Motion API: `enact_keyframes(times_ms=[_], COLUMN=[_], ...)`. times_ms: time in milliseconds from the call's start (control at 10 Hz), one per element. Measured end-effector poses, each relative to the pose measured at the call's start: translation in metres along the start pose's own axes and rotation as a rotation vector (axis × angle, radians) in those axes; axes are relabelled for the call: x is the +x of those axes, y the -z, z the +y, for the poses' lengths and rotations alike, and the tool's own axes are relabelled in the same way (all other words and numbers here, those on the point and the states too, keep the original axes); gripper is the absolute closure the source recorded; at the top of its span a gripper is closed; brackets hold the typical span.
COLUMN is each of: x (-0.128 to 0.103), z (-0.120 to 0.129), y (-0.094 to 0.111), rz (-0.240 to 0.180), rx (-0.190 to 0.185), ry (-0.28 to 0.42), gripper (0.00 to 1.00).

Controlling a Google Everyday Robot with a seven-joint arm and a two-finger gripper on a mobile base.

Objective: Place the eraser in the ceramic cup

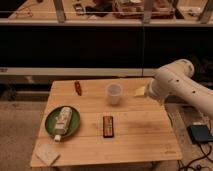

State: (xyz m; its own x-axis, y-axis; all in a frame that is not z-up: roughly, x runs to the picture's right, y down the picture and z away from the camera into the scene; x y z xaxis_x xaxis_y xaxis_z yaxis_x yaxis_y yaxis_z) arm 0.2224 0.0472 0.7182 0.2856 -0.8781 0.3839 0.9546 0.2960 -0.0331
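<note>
No legible txt, nos. or signs.
Eraser (108, 126), in front of cup (114, 93): reddish label on its face, print too small to read. Pale item (62, 121) on green plate (49, 131), front-L of cup: maybe a label, nothing readable. Red item (77, 87) L of cup and beige pad (47, 154) far front-L of cup: no markings seen. Shelf clutter behind cup: no brand or sign can be made out. Gripper in sight on the white arm (175, 85), R of cup, no lettering visible on it.
</note>
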Motion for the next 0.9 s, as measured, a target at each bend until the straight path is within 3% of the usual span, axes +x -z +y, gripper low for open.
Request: enact_keyframes(times_ms=[400,500,700,900], x=[0.002,0.005,-0.007,-0.04], z=[0.001,-0.003,-0.044,-0.084], y=[0.003,0.007,0.019,0.018], rz=[0.011,0.022,0.001,-0.072], rx=[-0.013,-0.032,-0.028,0.002], ry=[0.012,0.063,0.242,0.358], gripper=[0.2,0.2,0.2,0.2])
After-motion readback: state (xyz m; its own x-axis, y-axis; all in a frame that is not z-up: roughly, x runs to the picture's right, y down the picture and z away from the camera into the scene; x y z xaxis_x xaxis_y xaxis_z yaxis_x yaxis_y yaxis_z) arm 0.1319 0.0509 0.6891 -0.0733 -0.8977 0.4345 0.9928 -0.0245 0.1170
